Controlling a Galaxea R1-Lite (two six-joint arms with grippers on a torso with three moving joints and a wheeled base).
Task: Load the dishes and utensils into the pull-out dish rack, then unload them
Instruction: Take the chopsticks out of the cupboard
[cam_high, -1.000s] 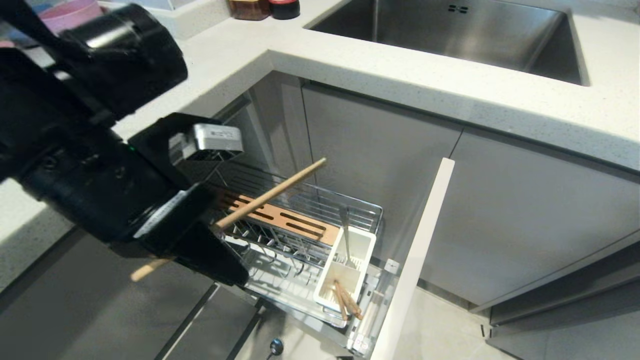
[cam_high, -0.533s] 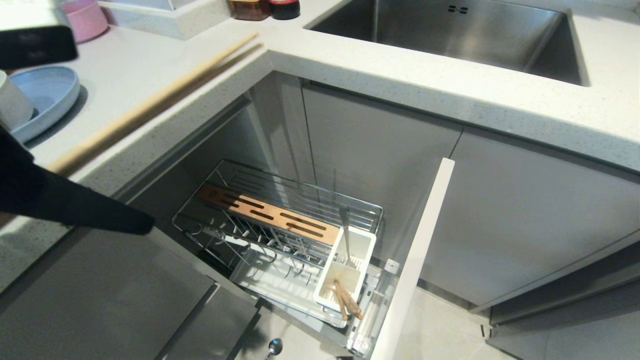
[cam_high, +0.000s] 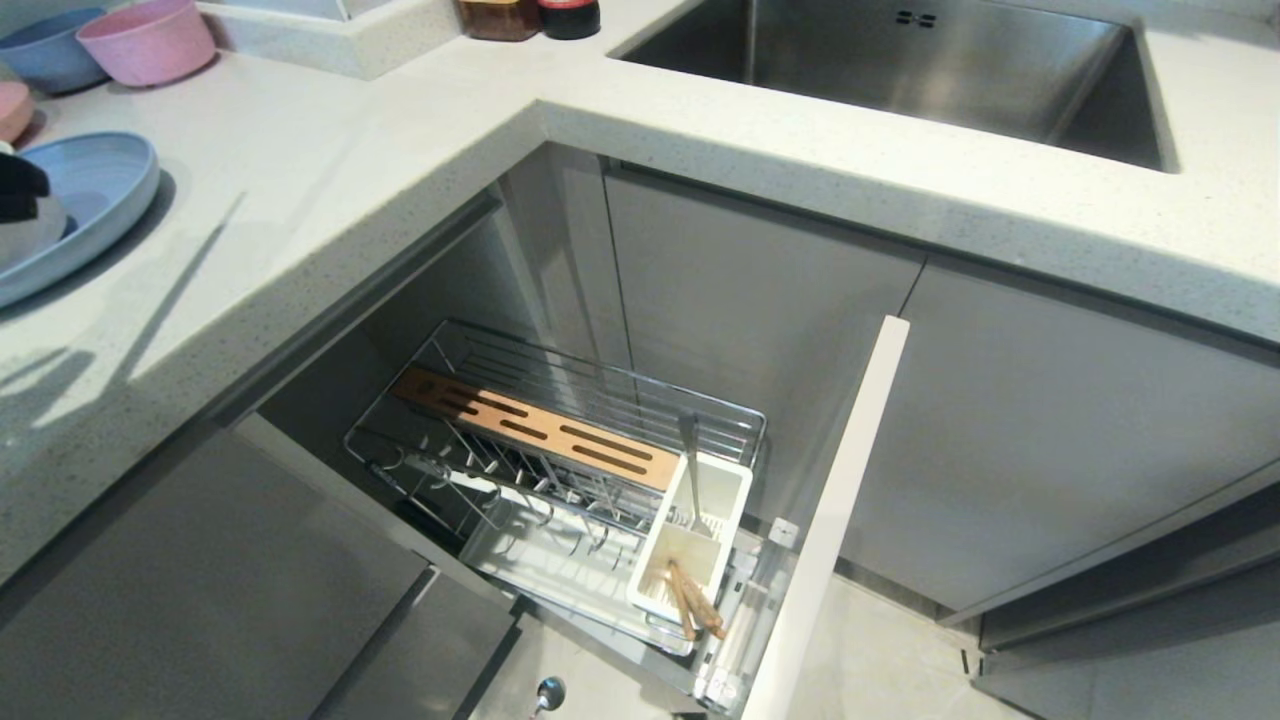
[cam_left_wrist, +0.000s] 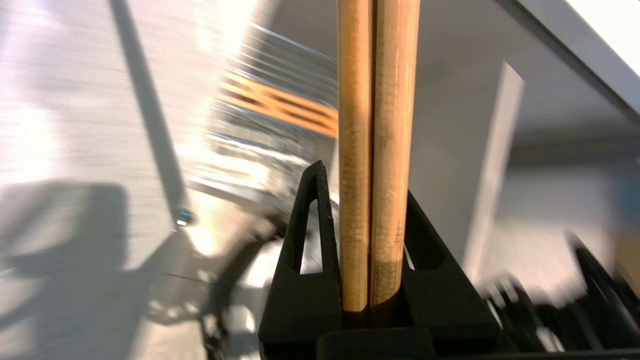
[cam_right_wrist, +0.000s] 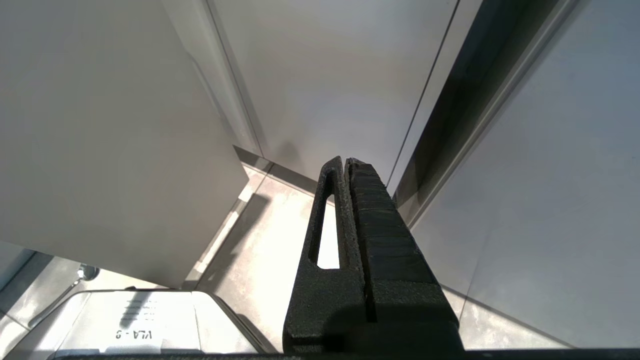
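Only the left wrist view shows the left claw (cam_left_wrist: 372, 240) pinching a pair of chopsticks (cam_left_wrist: 375, 150), their far ends cut off. The head view shows the dish rack (cam_high: 560, 450) pulled out, another pair in its caddy (cam_high: 690, 550). The right claw (cam_right_wrist: 347, 165) hangs pressed together near the floor.

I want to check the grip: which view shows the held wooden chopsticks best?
The left wrist view: the pair of light wooden chopsticks stands clamped between the left gripper's black fingers. The head and right wrist views show none of that held pair.
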